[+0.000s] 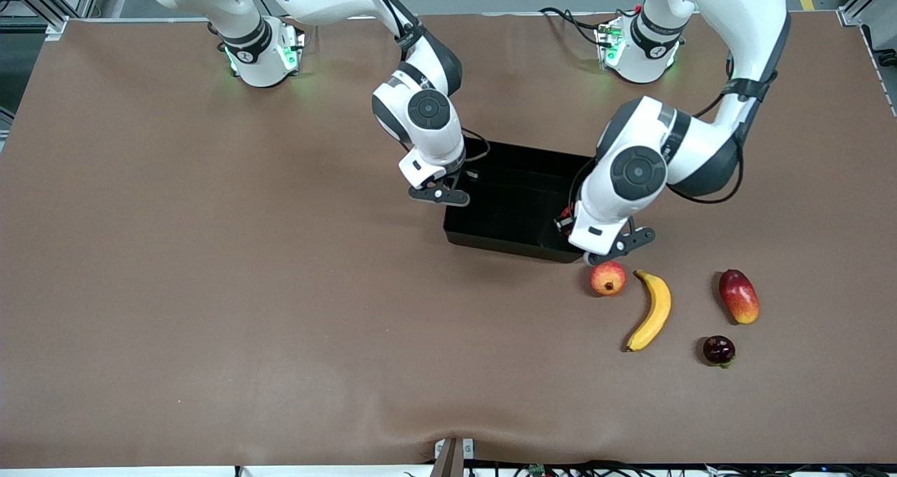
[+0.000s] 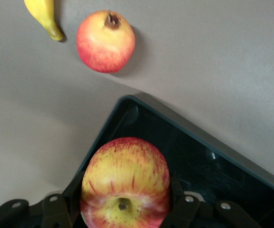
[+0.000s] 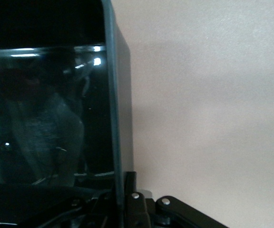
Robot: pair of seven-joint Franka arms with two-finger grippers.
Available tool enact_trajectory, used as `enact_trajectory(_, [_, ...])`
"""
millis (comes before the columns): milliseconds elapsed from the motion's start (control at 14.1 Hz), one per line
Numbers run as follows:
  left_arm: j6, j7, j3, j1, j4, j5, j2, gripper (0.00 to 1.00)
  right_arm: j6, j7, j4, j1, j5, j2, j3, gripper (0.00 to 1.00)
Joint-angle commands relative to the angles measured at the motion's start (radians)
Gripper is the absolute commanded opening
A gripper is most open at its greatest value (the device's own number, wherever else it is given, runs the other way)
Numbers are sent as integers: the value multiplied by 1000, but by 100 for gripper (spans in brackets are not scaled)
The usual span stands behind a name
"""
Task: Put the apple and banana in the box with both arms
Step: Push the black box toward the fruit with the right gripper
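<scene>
Looked down on a wide brown table [image 1: 210, 288]. Found the box [image 1: 511, 204], a shallow glossy black tray with low walls, near the middle. Spotted the banana [image 1: 652, 310], curved, yellow and dark-tipped, lying on the table at about five o'clock from the box, just beside a round orange-red fruit [image 1: 607, 278] with a crown end. Noted a mango [image 1: 738, 296] at the banana's three o'clock and a dark round fruit [image 1: 719, 350] at its four. Placed the right gripper [image 1: 448, 183] at the box's nine o'clock wall and the left gripper [image 1: 596, 249] over its five o'clock corner.

Saw, from the left wrist, the apple [image 2: 125, 180], red streaks over yellow with a stem dimple, pinched between the left gripper's fingers [image 2: 182, 209] above that corner.

Saw, from the right wrist, the right gripper pressed together on the box's wall.
</scene>
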Motion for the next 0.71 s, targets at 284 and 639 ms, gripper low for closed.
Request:
enact_trajectory(284, [165, -27, -35, 4, -272, 21, -143, 0, 2, 12, 6, 10, -11, -10, -11, 100])
enact_trajectory(639, [286, -27, -60, -3, -370, 23, -130, 0, -3, 1, 22, 1, -37, -37, -28, 100])
